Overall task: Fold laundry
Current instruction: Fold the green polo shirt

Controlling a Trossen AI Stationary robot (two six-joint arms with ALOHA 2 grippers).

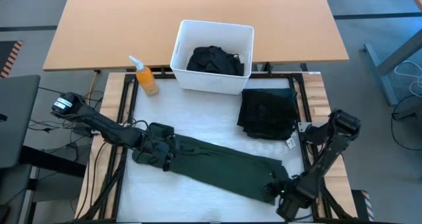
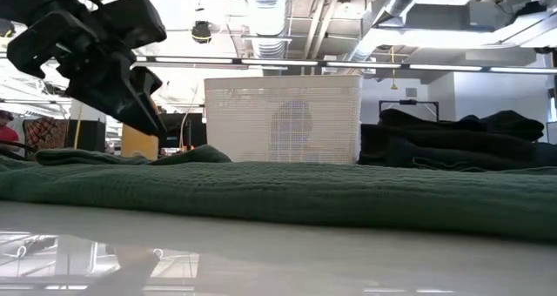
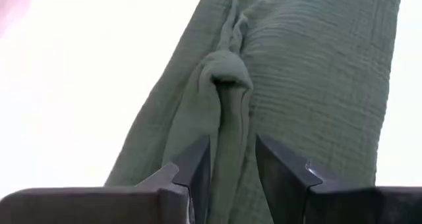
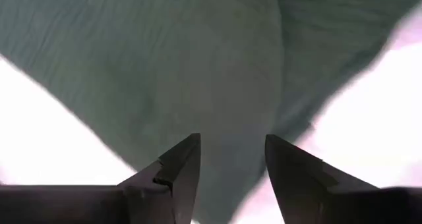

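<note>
Two grippers work the long dark green ribbed cloth garment (image 1: 217, 165) lying diagonally across the bench (image 1: 211, 118): left gripper (image 3: 232, 159) fingers part open above a fold; right gripper (image 4: 232, 159) fingers apparently open, over cloth. Lift ends evenly.

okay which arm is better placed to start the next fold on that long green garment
Probably the left. The left gripper already hovers part open over a ridge of the green garment at its end, while the right gripper stands open over the other end, holding nothing.

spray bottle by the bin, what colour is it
Orange, with a white nozzle; spray bottle shows best in the high view.
</note>
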